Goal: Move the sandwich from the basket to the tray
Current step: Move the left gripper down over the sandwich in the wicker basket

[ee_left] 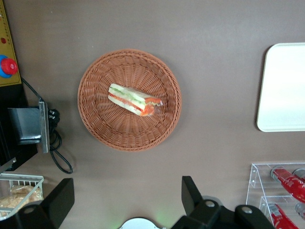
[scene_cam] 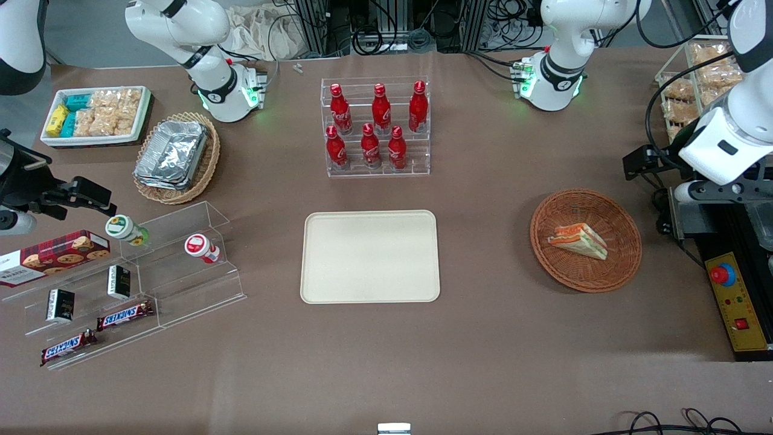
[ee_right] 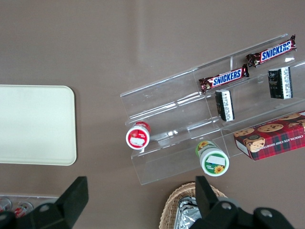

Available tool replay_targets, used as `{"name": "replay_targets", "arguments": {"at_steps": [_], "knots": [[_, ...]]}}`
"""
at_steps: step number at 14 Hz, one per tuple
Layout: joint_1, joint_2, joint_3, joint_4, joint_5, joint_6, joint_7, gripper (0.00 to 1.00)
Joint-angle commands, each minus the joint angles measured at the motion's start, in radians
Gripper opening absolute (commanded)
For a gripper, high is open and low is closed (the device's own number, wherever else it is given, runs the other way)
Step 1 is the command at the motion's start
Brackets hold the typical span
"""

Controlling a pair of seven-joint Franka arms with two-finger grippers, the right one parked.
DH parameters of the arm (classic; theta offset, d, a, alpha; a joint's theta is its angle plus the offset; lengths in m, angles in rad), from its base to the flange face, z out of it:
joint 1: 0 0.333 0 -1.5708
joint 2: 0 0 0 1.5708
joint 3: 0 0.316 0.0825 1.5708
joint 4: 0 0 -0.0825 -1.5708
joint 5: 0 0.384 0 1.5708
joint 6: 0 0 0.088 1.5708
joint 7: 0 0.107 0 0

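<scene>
The gripper (ee_left: 126, 200) hangs with fingers spread wide, above the table near the basket (scene_cam: 586, 240) and holding nothing. The sandwich (scene_cam: 578, 240) lies mid-basket, clear of the woven rim. Bare table separates basket from tray (scene_cam: 370, 256), whose surface is unoccupied. Toward the parked arm's end, Snickers bars (scene_cam: 124, 315) read clearly.

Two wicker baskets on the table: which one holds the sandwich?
The round reddish-brown basket toward the working arm's end holds the sandwich. The tan oval basket holds foil containers. The gripper hovers open beside the round one.
</scene>
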Motion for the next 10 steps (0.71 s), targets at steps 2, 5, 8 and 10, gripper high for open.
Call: {"name": "replay_targets", "arguments": {"at_steps": [2, 5, 8, 10], "knots": [[-0.013, -0.015, 0.016, 0.010, -0.013, -0.044, -0.005, 1.00], [-0.005, 0.005, 0.011, 0.005, -0.014, -0.039, -0.195, 1.00], [-0.003, 0.080, 0.016, 0.004, -0.020, -0.024, -0.425, 1.00], [0.003, 0.140, 0.017, -0.022, -0.020, 0.028, -0.591, 1.00]]}}
